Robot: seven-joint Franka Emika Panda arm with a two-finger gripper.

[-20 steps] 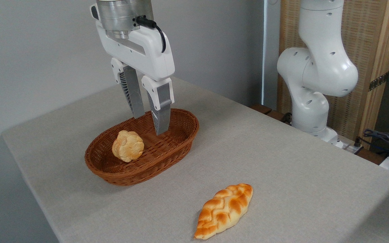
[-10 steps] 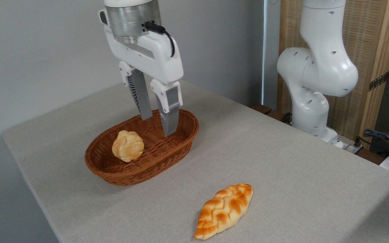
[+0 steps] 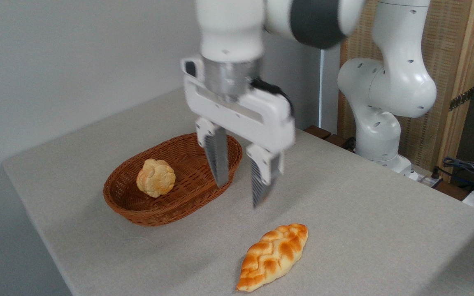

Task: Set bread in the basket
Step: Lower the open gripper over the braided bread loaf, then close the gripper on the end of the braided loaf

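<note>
My gripper [image 3: 239, 193], jaws spread and empty, hangs above the table; the bread [image 3: 273, 257] lies lower right, long axis running lower-left to upper-right.

A lab-like test room: a white robot arm [image 3: 385, 82] stands bolted beside a cloth-covered table [image 3: 364, 213], bare grey wall [image 3: 56, 61] behind, loose cables [image 3: 467, 168] at the right edge.

High oblique view across table [image 3: 344, 213]
</note>
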